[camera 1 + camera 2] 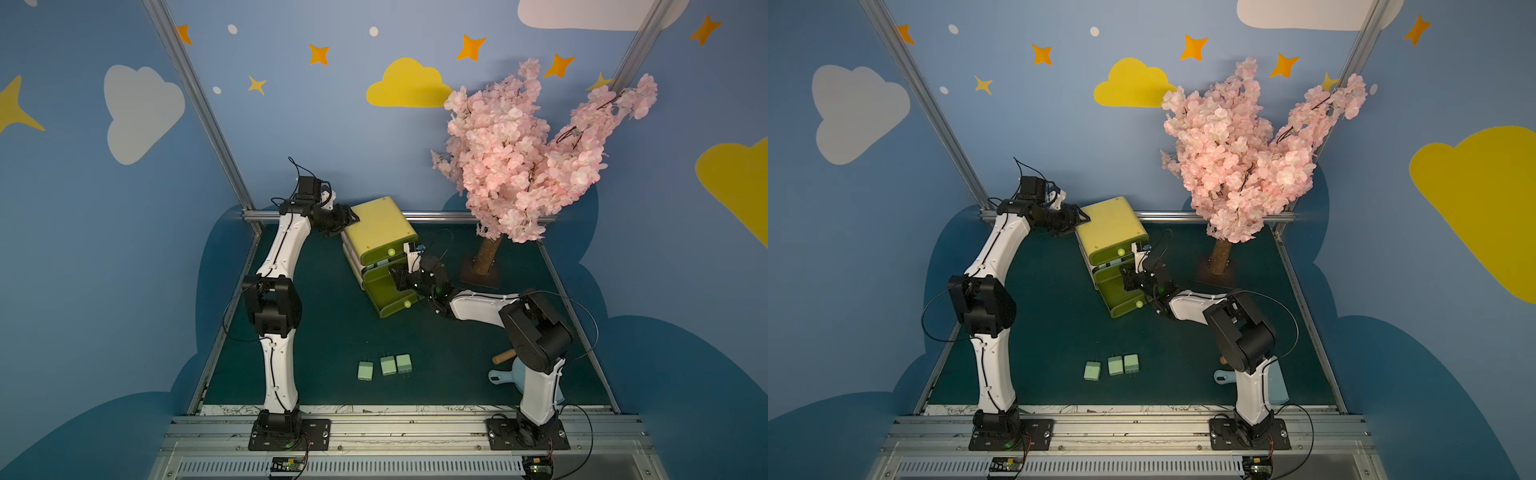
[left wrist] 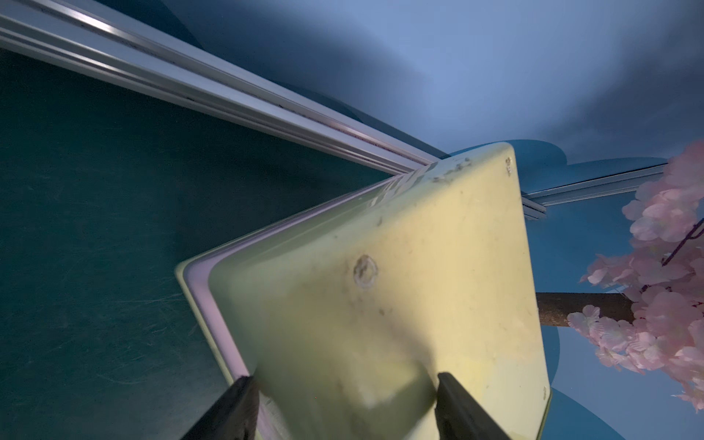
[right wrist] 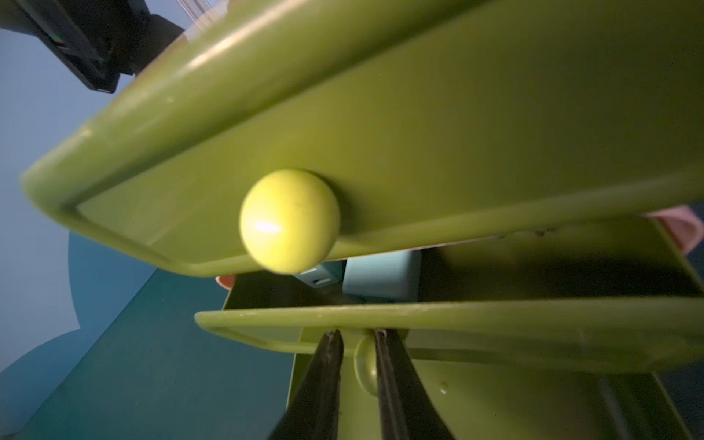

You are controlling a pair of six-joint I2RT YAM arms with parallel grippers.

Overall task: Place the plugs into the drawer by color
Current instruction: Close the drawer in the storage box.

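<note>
The yellow-green drawer [image 1: 376, 222] chest stands at the middle back of the mat in both top views. My left gripper [image 1: 353, 216] straddles its back top corner [image 2: 365, 304], with a finger [image 2: 244, 400] on each side. My right gripper [image 3: 356, 335] is nearly shut in front of the middle drawer's knob [image 3: 365, 365]. That drawer is pulled out a little, and light blue plugs [image 3: 381, 278] lie inside it. The top drawer's knob [image 3: 289, 221] hangs just above. Three mint green plugs [image 1: 365, 370] [image 1: 388, 365] [image 1: 403, 363] lie in a row on the mat near the front.
A pink blossom tree [image 1: 519, 158] stands at the back right, its trunk [image 1: 486, 257] close to my right arm. A light blue dustpan [image 1: 505, 376] and a wooden handle [image 1: 503, 356] lie behind the right arm's base. An aluminium rail [image 2: 228, 95] runs along the back edge.
</note>
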